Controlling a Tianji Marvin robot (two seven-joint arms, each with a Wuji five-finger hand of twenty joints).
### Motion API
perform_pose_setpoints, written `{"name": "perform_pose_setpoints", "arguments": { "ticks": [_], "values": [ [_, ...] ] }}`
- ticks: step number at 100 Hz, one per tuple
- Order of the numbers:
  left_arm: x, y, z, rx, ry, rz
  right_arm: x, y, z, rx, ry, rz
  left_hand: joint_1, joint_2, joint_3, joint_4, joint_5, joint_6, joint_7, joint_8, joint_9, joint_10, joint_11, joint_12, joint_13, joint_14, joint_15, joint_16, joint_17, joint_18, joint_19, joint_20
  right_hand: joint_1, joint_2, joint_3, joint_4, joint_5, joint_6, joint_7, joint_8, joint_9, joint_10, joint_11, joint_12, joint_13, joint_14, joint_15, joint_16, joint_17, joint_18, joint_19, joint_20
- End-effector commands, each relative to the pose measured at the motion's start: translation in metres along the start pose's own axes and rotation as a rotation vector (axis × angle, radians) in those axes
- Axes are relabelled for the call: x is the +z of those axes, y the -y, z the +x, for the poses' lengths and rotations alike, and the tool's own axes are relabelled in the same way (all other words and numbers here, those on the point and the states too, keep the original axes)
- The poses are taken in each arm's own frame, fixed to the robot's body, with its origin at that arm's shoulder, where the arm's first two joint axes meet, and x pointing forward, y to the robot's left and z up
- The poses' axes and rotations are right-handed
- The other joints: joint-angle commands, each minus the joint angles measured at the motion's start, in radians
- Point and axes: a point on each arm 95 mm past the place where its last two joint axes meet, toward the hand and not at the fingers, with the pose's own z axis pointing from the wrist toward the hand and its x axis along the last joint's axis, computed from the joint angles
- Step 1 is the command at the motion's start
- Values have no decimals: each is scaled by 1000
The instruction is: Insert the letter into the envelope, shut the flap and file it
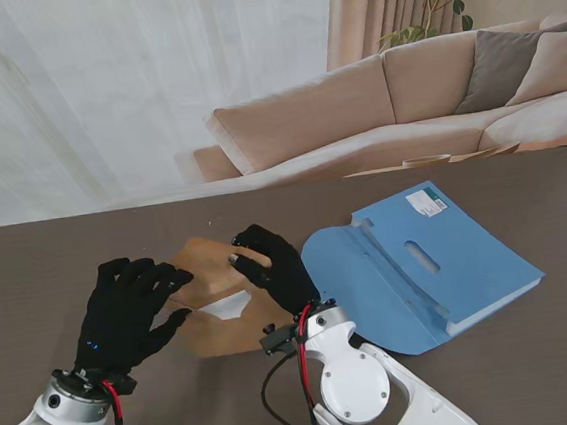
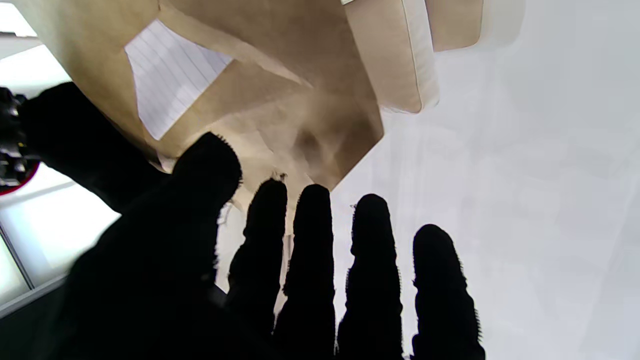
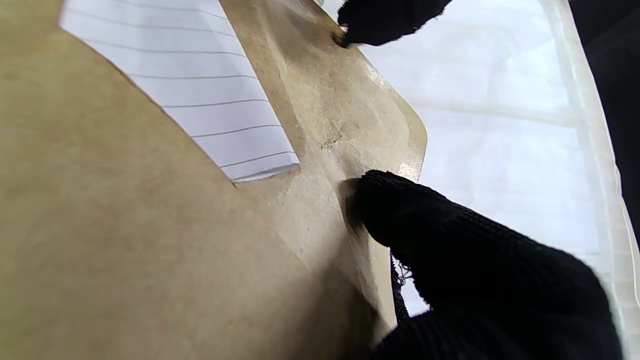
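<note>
Right robot hand [image 1: 274, 266] pinches the brown envelope [image 1: 221, 309] by its right edge, thumb [image 3: 400, 210] pressed flat on the kraft paper. The envelope's mouth gapes, flap up, and the white lined letter [image 1: 224, 306] peeks out of it. Left robot hand [image 1: 127, 308] sits at the envelope's left side, fingers [image 2: 312, 250] spread, gripping nothing. Right of the envelope, the blue folder [image 1: 439, 258] lies open on the dark surface [image 1: 47, 255].

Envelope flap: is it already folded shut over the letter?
No: the flap stands open, and the lined white letter shows in the mouth of the envelope, seen from the right wrist.
</note>
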Motion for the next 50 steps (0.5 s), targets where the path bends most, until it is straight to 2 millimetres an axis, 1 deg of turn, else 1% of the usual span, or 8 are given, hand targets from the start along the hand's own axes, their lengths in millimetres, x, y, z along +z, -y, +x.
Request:
{"name": "perform_pose_setpoints", "arguments": {
  "ticks": [1,4,10,12,20,27,38,50],
  "values": [
    [-3,-2,0,-20,23,-24,-2,3,2,9,2,11,-40,28,29,30,-133,64,-13,4,-103,-7,-7,-13,-67,-5,-29,-22,-29,-12,-30,-7,78,55,32,61,21,-61,75,57,-22,-14,26,5,11,24,30,15,17,-1,131,12],
    [-4,-2,-2,-33,38,-27,-2,3,2,8,2,10,-55,26,27,30,-202,82,4,26,-147,-4,-10,-16,-87,-5,-44,-28,-36,-12,-43,-9,78,55,32,61,21,-61,75,57,-22,-14,26,5,11,24,30,15,17,-1,131,12],
    [-6,-3,-6,-66,71,-36,-2,2,2,7,2,8,-87,27,10,30,-422,103,99,143,-269,-9,5,4,-146,-6,-77,-40,-62,-18,-85,-13,78,55,32,61,21,-61,74,57,-22,-13,26,5,11,24,30,15,17,-1,131,12],
    [-6,-3,-7,-77,81,-38,-2,2,3,7,2,7,-93,28,3,31,-450,106,69,140,-303,-9,0,5,-164,-6,-89,-45,-69,-20,-103,-15,78,55,32,61,22,-61,75,57,-22,-13,26,5,11,24,30,15,17,-1,131,12],
    [-7,-4,-13,-108,116,-40,-3,1,3,5,2,5,-120,32,-12,31,-469,114,-181,75,-381,-7,-51,-33,-206,-1,-147,-74,-87,-23,-174,-19,77,55,32,61,21,-60,75,57,-22,-13,26,5,11,24,30,15,17,-1,131,12],
    [-7,-5,-17,-145,145,-44,-3,0,3,4,4,2,-144,27,-12,27,-478,114,-337,55,-383,-3,-98,-79,-211,9,-193,-104,-94,-18,-225,-27,78,55,33,61,22,-61,75,57,-22,-13,26,5,11,24,30,15,17,-1,131,12],
    [-6,-6,-22,-262,207,-113,-4,-1,3,5,6,0,-162,25,-6,22,-465,135,-399,6,-372,14,-155,-133,-211,17,-251,-145,-94,-15,-288,-38,78,55,33,61,22,-61,74,57,-21,-12,26,6,11,25,30,15,17,-1,131,12],
    [-5,-8,-26,-456,303,-240,-4,-1,4,6,5,-2,-141,24,3,22,-452,142,-388,-24,-353,19,-188,-169,-206,13,-292,-174,-92,-20,-336,-43,77,55,33,61,22,-61,74,58,-22,-12,26,5,10,26,30,15,17,-1,131,12]
  ]
}}
